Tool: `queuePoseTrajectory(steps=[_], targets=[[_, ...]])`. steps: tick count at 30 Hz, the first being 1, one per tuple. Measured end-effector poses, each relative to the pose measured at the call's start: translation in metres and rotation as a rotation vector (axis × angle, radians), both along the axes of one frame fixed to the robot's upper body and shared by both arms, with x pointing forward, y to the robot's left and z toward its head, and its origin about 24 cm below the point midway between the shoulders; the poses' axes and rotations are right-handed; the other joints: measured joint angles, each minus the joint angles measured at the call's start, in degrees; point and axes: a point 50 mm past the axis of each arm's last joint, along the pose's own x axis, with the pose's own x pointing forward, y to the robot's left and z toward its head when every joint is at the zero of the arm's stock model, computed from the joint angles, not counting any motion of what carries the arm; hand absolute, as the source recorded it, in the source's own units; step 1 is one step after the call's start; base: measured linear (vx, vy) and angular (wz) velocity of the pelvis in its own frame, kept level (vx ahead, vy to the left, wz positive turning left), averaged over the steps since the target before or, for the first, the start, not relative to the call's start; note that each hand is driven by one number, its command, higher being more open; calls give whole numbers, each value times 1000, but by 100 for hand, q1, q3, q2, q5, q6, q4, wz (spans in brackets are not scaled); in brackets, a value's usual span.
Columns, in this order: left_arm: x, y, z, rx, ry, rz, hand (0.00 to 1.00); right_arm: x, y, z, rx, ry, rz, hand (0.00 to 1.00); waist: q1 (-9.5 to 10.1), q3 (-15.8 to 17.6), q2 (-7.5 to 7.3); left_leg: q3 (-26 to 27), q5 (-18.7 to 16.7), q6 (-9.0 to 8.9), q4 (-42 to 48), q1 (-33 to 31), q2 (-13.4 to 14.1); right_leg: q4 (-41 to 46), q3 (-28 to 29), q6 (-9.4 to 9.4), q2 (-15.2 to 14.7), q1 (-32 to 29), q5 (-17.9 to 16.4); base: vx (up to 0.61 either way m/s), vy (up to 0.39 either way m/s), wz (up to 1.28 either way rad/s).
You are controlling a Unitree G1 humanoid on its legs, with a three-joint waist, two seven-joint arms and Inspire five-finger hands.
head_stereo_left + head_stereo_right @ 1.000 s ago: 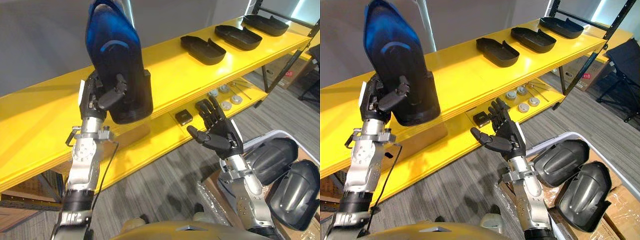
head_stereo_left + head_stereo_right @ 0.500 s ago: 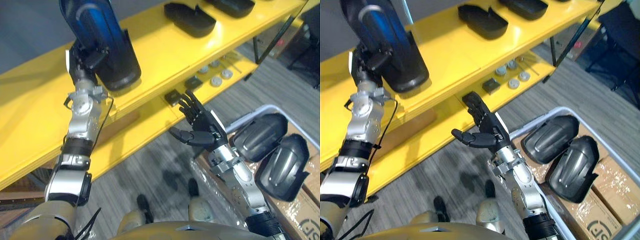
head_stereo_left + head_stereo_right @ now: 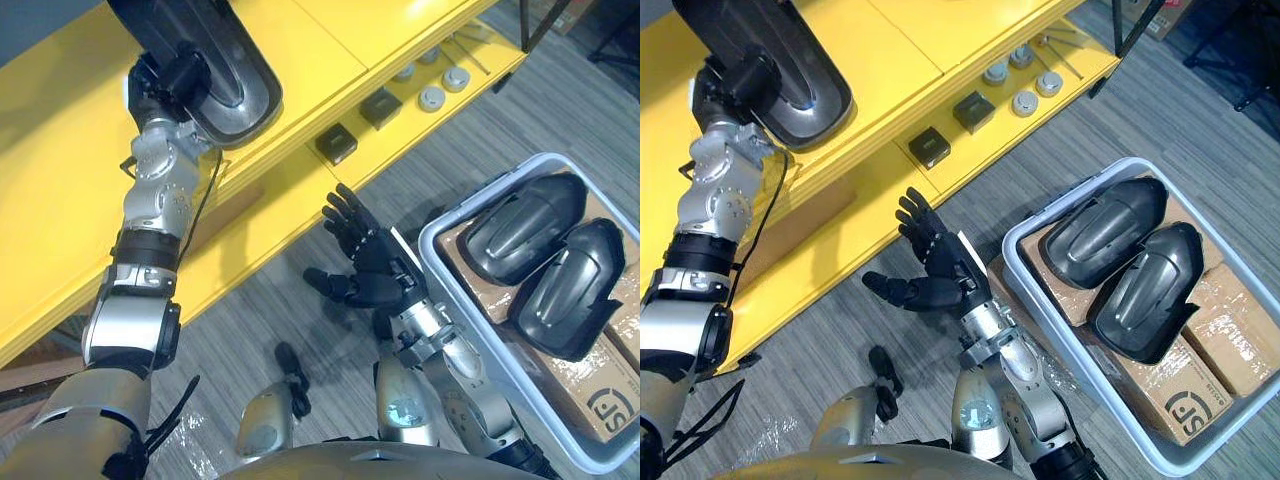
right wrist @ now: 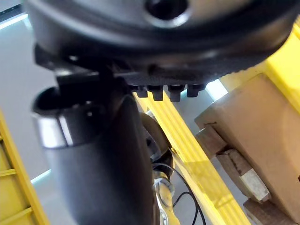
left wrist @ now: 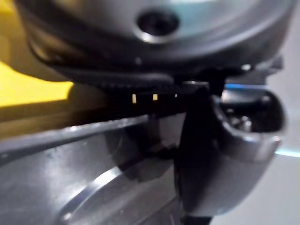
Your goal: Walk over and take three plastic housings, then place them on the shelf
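Note:
My left hand is shut on a black plastic housing, fingers curled round its lower end. The housing leans over the top board of the yellow shelf, near the front edge; whether it rests on the board I cannot tell. In the left wrist view the thumb presses against the housing's glossy grey surface. My right hand hangs open above the floor, palm facing left and holding nothing, just left of the grey bin. Two more dark housings lie side by side in that bin.
The lower shelf board carries two small black blocks and several round metal discs. Cardboard boxes lie under the housings in the bin. Grey plank floor runs between shelf and bin.
The camera has tilted down, shifting the whole picture. My left hand has tipped the housing further over the top board. The right hand stays open, a little lower.

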Motion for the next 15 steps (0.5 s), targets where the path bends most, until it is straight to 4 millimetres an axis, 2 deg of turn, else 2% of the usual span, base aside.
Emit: queuePoseTrajectory(steps=[4, 5, 7, 15], targets=[[1, 2, 1, -14, 13, 47, 0, -4, 4, -5, 5, 32, -7, 100, 1, 5, 1, 5, -2, -2, 16, -2, 6, 18, 1, -3, 1, -3, -2, -8, 0, 0], [1, 4, 1, -21, 22, 68, 100, -5, 4, -6, 4, 43, -19, 100, 17, 33, -13, 2, -23, -15, 72, -16, 25, 25, 8, -12, -4, -2, -9, 0, 0, 0], [3, 7, 5, -30, 31, 92, 100, -3, 4, -4, 5, 33, -26, 100, 46, 149, -37, 1, -96, -37, 220, -49, 87, 47, 9, -21, 1, 16, -15, -50, 6, -3], [2, 23, 19, -10, 39, 205, 100, -4, 3, -4, -4, 33, -24, 100, 82, 239, -51, 4, -142, -72, 411, -168, 219, 127, 19, -45, 93, -70, -26, -17, -8, -2]])
